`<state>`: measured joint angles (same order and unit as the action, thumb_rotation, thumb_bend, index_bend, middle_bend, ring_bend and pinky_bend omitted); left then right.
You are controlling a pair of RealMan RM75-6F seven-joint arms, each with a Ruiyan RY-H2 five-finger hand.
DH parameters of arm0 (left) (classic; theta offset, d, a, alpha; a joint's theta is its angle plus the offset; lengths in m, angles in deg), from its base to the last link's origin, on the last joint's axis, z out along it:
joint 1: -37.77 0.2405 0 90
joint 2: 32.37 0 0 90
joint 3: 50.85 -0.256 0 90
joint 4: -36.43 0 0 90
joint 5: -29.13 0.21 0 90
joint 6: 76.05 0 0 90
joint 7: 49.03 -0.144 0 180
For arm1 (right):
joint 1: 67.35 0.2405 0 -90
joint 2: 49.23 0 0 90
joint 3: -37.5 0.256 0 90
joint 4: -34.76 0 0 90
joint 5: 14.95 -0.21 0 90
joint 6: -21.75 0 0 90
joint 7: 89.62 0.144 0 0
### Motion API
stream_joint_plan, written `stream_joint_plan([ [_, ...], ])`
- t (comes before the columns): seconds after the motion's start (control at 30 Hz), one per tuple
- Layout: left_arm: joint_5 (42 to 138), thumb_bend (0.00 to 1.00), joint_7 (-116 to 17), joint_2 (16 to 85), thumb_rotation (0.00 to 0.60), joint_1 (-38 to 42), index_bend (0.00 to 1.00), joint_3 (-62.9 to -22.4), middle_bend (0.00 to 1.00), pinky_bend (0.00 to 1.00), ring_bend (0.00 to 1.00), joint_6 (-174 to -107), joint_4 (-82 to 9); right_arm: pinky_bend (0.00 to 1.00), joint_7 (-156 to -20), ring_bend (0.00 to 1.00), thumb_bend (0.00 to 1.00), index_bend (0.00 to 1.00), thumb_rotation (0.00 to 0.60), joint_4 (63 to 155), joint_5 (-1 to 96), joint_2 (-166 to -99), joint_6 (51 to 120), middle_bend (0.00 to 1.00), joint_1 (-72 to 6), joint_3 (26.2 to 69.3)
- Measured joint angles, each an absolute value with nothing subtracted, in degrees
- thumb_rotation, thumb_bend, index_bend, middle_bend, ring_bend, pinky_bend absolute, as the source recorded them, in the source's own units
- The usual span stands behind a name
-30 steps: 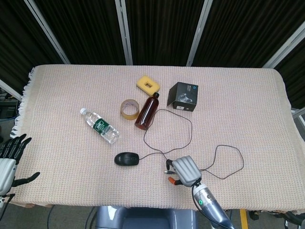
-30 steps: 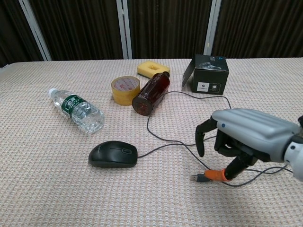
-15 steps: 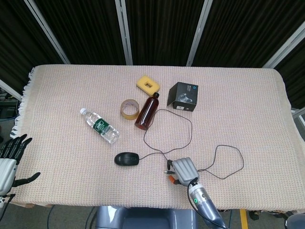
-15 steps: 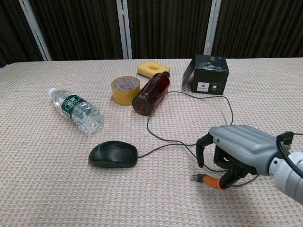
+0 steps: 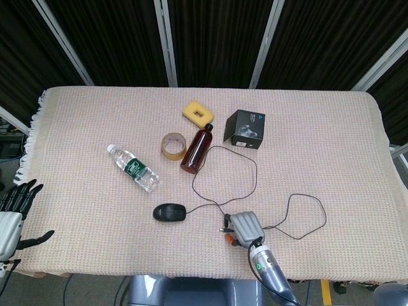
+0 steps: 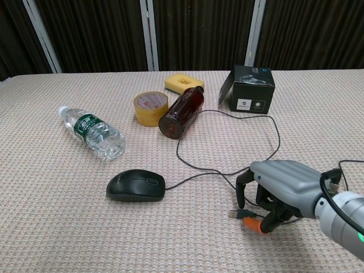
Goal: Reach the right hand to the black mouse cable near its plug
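Right hand [image 6: 282,189] arched over plug [image 6: 238,214]; fingers [image 6: 241,187] curled, contact unclear. Cable [image 6: 196,176] judged thin, limp, light; best pinched just behind plug.

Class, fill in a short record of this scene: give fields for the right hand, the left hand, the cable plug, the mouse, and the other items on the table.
right hand: fingers curled down over the cable, beside the plug; grip unclear
left hand: off the table's near left corner, holding nothing
plug: lying on the cloth
mouse: left of the right hand
other items: water bottle, tape roll, brown bottle, sponge, black box
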<state>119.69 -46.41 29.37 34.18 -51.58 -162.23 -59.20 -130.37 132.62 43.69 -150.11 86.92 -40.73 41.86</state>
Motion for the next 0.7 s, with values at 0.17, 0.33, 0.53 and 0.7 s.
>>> stream_joint_plan([
  [0.17,119.36,0.07,-46.23,29.37,0.6,34.11,0.07,-51.49,0.0,0.0,0.0,-161.99,-59.2,0.77,-129.36,1.0,0.36,0.51,0.6,131.57,43.53,-150.81,86.91,1.0,-40.67,41.41],
  [0.33,119.39,0.07,-46.25,29.37,0.6,34.09,0.08,-51.45,0.0,0.0,0.0,-162.04,-59.23,0.77,-129.09,1.0,0.45,0.61,0.6,131.07,43.3,-151.54,87.16,1.0,-40.65,40.96],
  [0.53,119.22,0.07,-46.09,29.32,0.6,34.13,0.08,-51.4,0.0,0.0,0.0,-162.09,-59.22,0.77,-128.72,1.0,0.48,0.64,0.6,131.17,44.29,-151.76,88.08,1.0,-40.81,40.4],
  [0.7,119.15,0.07,-45.99,29.3,0.6,34.09,0.08,-51.38,0.0,0.0,0.0,-161.99,-59.21,0.77,-127.46,1.0,0.48,0.65,0.6,132.36,46.16,-150.99,88.73,1.0,-40.9,40.49],
])
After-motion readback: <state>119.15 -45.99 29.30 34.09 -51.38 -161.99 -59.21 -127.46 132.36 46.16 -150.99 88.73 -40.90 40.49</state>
